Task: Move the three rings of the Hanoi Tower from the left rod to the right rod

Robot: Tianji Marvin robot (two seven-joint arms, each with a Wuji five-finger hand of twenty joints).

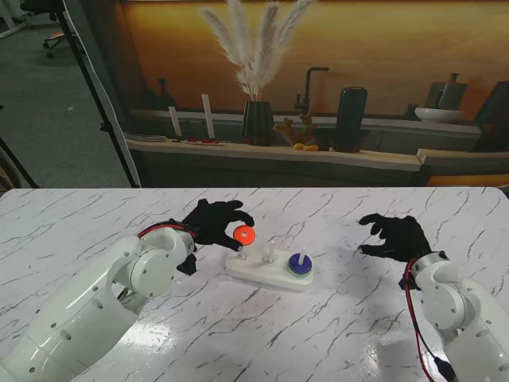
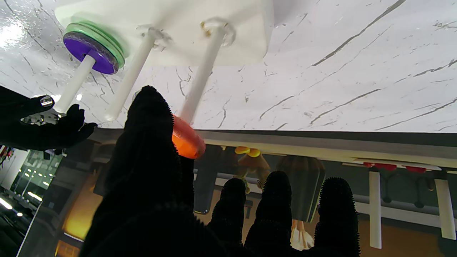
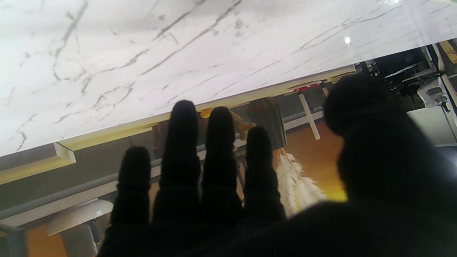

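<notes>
Left hand (image 1: pixel 213 223) pinches the orange ring (image 1: pixel 244 234) at the top of the left rod (image 1: pixel 242 253); purple ring (image 1: pixel 300 261) sits on right rod; right hand (image 1: pixel 395 235) hovers empty, fingers spread.

Left hand (image 1: pixel 216 223) raised off the surface, thumb and forefinger pinched shut on a load, remaining fingers (image 2: pixel 275 200) extended. Right hand (image 1: pixel 395 235) holding nothing, palm down, fingers (image 3: pixel 184 142) spread and slightly curled. Both forearms angled inward.
</notes>
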